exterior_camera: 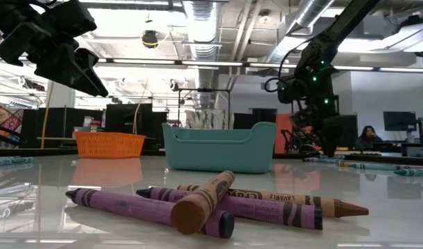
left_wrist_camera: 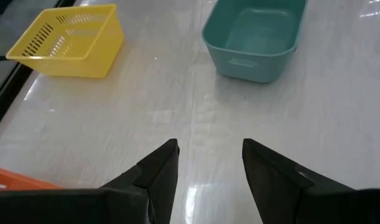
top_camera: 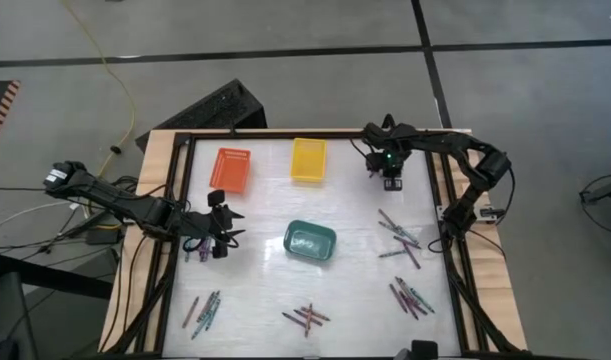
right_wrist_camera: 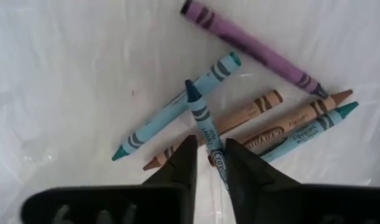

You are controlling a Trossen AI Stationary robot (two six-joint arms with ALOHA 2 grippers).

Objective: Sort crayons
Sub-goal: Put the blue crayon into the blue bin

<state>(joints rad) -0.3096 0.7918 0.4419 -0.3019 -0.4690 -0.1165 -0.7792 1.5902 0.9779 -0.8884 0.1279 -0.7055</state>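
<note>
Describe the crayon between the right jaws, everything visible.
The blue crayon is a thin stick in a pale blue paper wrapper with dark bands and printed lettering, ending in a darker blue pointed tip. It lies between the right gripper's two open dark jaws, tip pointing away from the wrist. It rests on top of a loose cluster of teal, brown and purple crayons lying on the white table.

The counter point(top_camera: 355, 290) is glossy white with a pale wooden rim. On it sit an orange basket point(top_camera: 232, 168), a yellow basket point(top_camera: 308, 160) and a teal basket point(top_camera: 310, 242). The crayons point(top_camera: 403, 240) are purple, tan-brown and teal-blue, each wrapper printed with dark bands. Between the black fingers of the right end effector point(right_wrist_camera: 208, 155) is a blue crayon point(right_wrist_camera: 202, 118) with a darker blue tip. The left end effector point(left_wrist_camera: 208, 162) is black as well.
</note>
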